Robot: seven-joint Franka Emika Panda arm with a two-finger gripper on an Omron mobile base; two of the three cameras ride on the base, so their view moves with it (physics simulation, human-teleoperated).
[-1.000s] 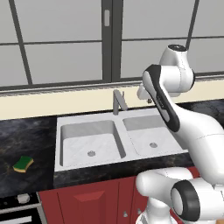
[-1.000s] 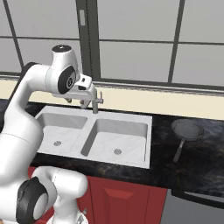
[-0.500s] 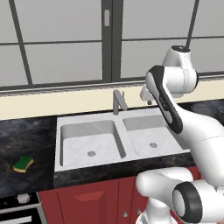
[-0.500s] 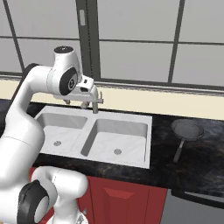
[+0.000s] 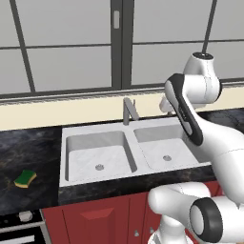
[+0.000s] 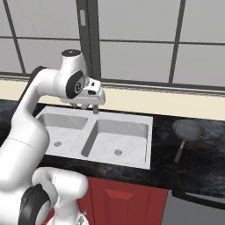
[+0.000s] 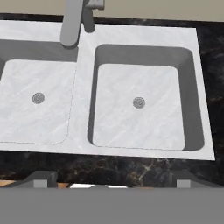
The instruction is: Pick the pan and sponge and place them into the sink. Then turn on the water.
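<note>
on the near counter left of the sink (image 5: pixel 71 178) sits one sponge (image 5: pixel 25 178), untouched. right of the sink, well apart, lies one pan (image 6: pixel 187 130), handle toward the near edge. sink has two basins, both empty, two drains, one faucet (image 5: pixel 128 110) at the far rim, no water running. gripper (image 6: pixel 90 107) hangs over the far side of the sink near the faucet, jaws spread wide, holding nothing. step: first pick not yet done. next move likely calls for a reach right and down to the pan.

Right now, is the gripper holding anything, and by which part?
Nothing is held. The gripper is open above the sink; the pan and the sponge lie on the counter.
</note>
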